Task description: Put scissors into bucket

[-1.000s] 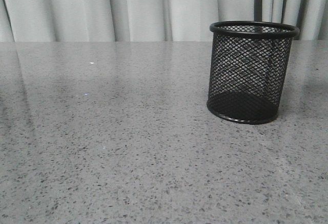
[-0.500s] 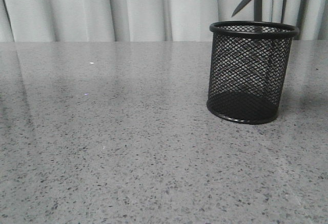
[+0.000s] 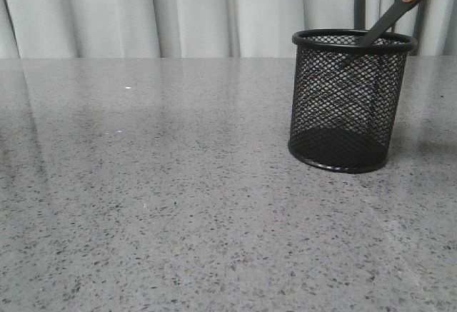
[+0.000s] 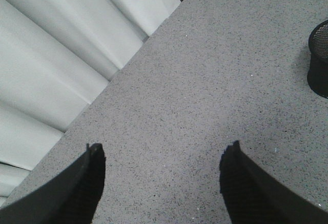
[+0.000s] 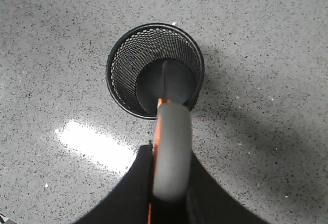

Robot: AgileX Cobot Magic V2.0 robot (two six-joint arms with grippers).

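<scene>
The black wire-mesh bucket point(image 3: 350, 100) stands upright on the grey table at the right. The scissors point(image 3: 400, 5) slant down from the upper right, blades closed, their tip just inside the bucket's rim; the orange pivot shows above it. In the right wrist view my right gripper point(image 5: 171, 175) is shut on the scissors' grey handle point(image 5: 171, 152), directly above the bucket's mouth point(image 5: 154, 67), with the blade pointing down into it. My left gripper point(image 4: 161, 175) is open and empty over bare table, far to the left of the bucket point(image 4: 319, 57).
The speckled grey table point(image 3: 178, 205) runs back to pale curtains point(image 3: 178, 12). A bright glare patch point(image 5: 92, 142) lies on the table beside the bucket in the right wrist view.
The scissors have come down from above at the upper right. One second ago they were out of view; half a second ago only the blade tip showed above the rim; now the tip is inside the bucket.
</scene>
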